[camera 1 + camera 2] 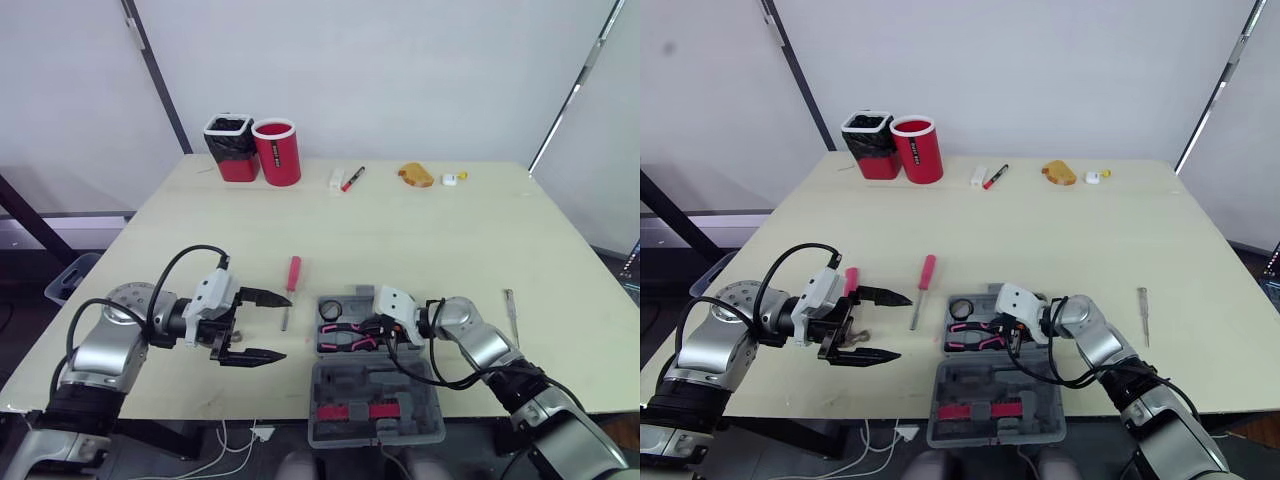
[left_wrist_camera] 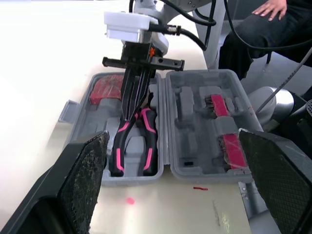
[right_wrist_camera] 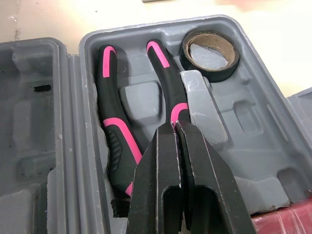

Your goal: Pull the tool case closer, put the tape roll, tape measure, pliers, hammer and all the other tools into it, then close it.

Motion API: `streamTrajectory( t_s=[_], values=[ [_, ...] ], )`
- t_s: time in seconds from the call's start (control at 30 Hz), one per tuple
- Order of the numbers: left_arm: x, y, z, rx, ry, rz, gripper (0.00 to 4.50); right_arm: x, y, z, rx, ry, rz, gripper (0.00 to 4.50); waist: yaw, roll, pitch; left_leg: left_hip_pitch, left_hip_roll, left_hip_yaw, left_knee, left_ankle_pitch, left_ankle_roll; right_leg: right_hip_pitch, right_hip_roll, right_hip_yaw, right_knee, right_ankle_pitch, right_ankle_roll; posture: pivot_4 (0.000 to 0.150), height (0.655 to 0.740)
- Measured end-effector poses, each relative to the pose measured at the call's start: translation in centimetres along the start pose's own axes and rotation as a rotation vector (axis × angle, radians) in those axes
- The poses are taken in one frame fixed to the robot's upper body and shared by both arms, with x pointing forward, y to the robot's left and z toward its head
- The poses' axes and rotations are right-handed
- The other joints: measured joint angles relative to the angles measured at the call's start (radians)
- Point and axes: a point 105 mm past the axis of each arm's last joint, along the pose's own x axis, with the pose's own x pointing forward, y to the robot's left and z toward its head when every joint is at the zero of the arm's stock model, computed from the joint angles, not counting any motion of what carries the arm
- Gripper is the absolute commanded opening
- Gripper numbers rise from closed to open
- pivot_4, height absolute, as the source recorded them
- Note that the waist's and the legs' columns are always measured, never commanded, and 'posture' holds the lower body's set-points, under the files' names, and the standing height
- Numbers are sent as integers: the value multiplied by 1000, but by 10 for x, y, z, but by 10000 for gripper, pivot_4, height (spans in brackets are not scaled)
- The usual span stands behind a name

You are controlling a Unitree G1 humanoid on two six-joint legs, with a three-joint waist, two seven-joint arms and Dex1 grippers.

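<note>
Tool case open at near desk edge, pliers inside. Right end effector closed, tips over pliers' handle; left end effector open, left of case.

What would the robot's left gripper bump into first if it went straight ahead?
Probably the near wall of the open tool case, straight ahead of the left gripper. If it rides higher than it looks, it would meet the right gripper above the pliers instead.
</note>
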Motion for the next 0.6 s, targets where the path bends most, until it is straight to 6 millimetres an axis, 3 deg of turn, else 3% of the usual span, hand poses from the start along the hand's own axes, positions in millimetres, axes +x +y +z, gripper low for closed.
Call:
streamTrajectory(
  t_s=[0.2,0.4,0.6],
  values=[
    [5,-1,-7,-55,-32,39,45000,1,3,-1,2,-27,-27,451,-1,2,-5,2,3,1,-6,0,0,0,-1,2,-3,0,0,1500,7400],
    [-5,-3,-10,-94,-52,135,45000,-6,3,7,-20,-105,-146,451,0,4,5,-4,3,4,-8,0,0,-8,-2,4,-3,0,0,1500,7400],
    [-20,3,-7,-104,-74,270,45000,-36,-8,14,40,-185,-288,451,2,8,10,-33,-3,2,-8,1,0,-32,0,2,-4,6,-1,1500,7400]
  ],
)
